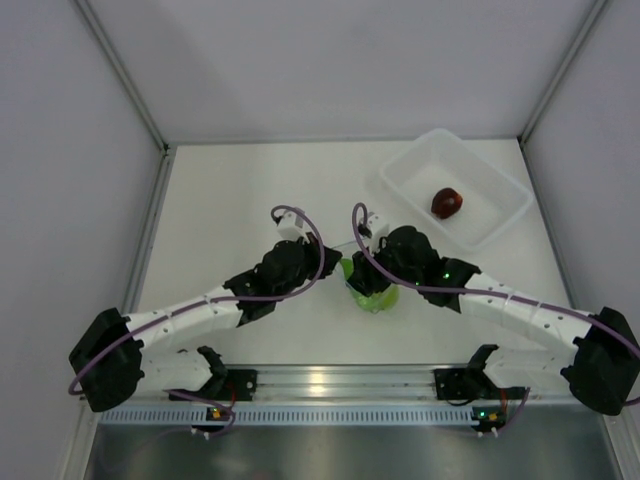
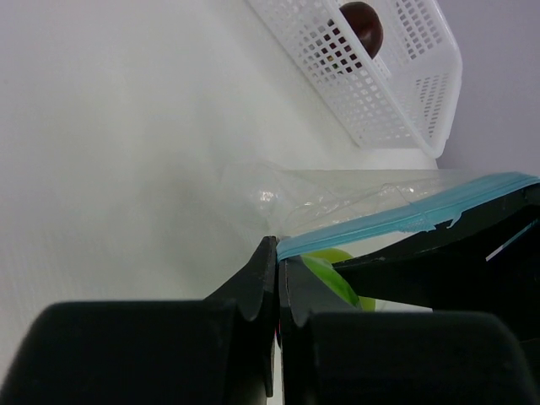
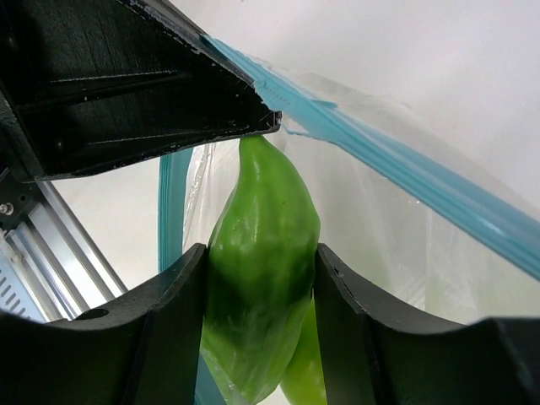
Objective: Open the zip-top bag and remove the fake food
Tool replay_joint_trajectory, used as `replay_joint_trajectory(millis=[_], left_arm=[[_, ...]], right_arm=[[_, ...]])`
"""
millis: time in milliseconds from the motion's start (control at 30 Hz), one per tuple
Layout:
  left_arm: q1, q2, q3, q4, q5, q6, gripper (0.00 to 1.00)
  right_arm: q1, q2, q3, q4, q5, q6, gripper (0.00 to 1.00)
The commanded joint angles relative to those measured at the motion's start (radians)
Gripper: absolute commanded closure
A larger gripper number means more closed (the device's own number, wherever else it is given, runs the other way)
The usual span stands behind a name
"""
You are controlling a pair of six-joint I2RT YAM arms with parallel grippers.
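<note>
Between the right fingers (image 3: 346, 304) the elongated green fruit (image 3: 261, 219) is being squeezed across its narrow width. Its long axis is running much the same way as the fingers themselves, and its pointed end is reaching out ahead of them. That tip is ending just under the spot where the left fingers (image 2: 253, 283) are pressing together, shut tight on the light blue zipper strip (image 3: 405, 181) of the zip-top bag (image 2: 337, 194). The strip is spreading to either side of the fruit, so the fruit seems to be sitting in the bag's open mouth, though I cannot tell whether plastic is lying between it and the fingers. A second bit of yellow-green fruit (image 3: 305, 371) is showing just behind it. From above, the two arms are meeting nose to nose at the middle of the surface (image 1: 240, 200), with the bag hanging between them. The right arm is clearly the one to draw the fruit out, I would judge, pulling back along that long axis while the left is anchoring the bag. Well apart, at the far right, the dark red fruit (image 1: 446, 203) is lying in the white tray (image 1: 470, 172).
</note>
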Motion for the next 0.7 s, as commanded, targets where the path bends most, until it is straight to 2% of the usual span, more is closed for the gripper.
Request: replay_joint_trajectory(millis=[0, 267, 400, 467, 567, 667], left_arm=[[0.053, 0.006, -0.036, -0.258, -0.271, -0.011, 1.0], [0.06, 0.069, -0.026, -0.275, -0.316, -0.054, 0.99], [0.072, 0.113, -0.009, -0.269, -0.278, -0.059, 0.9], [0.079, 0.133, -0.008, -0.26, -0.256, -0.057, 0.88], [0.086, 0.147, -0.008, -0.231, -0.219, -0.05, 0.75], [0.093, 0.159, -0.002, -0.216, -0.184, -0.04, 0.73]], right_arm=[[-0.025, -0.072, 0.019, 0.065, 0.103, 0.04, 1.0], [-0.031, -0.171, -0.052, 0.176, 0.045, 0.04, 1.0], [-0.056, -0.187, -0.061, 0.195, -0.036, 0.006, 1.0], [-0.059, -0.177, -0.057, 0.195, -0.072, -0.015, 1.0], [-0.061, -0.15, -0.049, 0.194, -0.15, -0.081, 1.0], [-0.061, -0.128, -0.046, 0.19, -0.161, -0.112, 1.0]])
